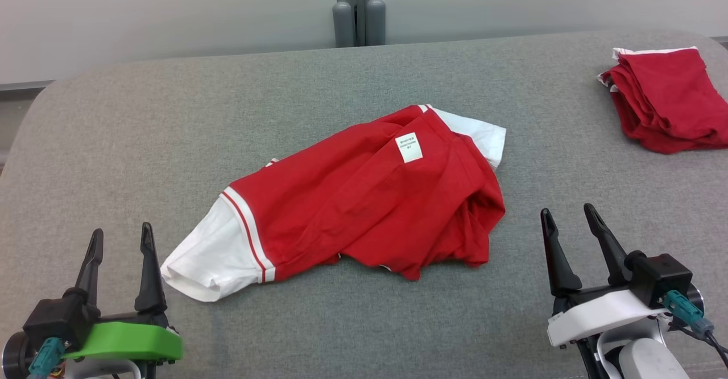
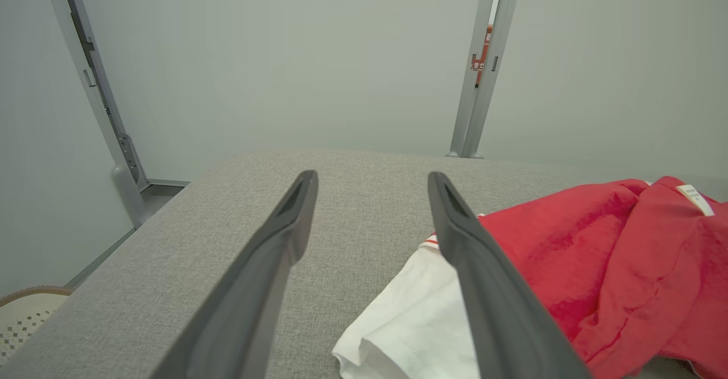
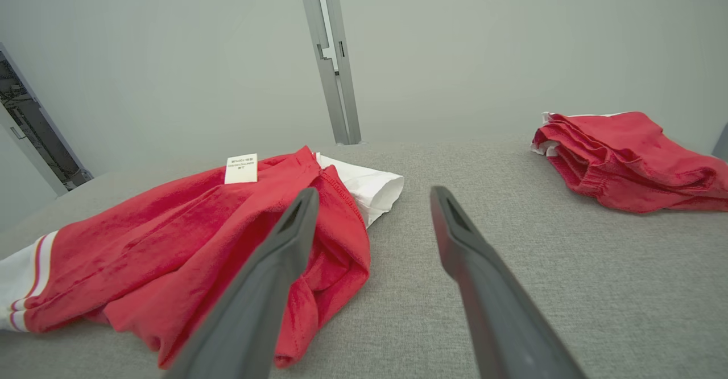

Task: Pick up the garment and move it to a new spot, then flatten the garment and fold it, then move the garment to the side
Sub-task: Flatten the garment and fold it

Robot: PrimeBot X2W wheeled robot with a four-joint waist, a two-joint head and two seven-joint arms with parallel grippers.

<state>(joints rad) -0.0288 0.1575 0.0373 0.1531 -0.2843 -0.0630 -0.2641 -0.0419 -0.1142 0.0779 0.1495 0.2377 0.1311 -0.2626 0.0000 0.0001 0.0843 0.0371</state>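
Observation:
A red garment (image 1: 364, 197) with white sleeves and a white label lies crumpled in the middle of the grey table (image 1: 364, 77). One white sleeve points toward the near left, the other to the far right. My left gripper (image 1: 121, 237) hovers open at the near left, just left of that near sleeve, holding nothing. My right gripper (image 1: 569, 213) stands open at the near right, a short way right of the garment's bunched edge. The left wrist view has the garment (image 2: 597, 265) to the right of the left gripper (image 2: 372, 180). In the right wrist view the garment (image 3: 170, 248) lies left of the right gripper (image 3: 372, 194).
A second red garment (image 1: 668, 100), folded into a pile, sits at the table's far right corner, also seen as a folded pile (image 3: 625, 157) from the right wrist. A grey post (image 1: 358, 6) stands behind the table's far edge. Bare grey table lies around both grippers.

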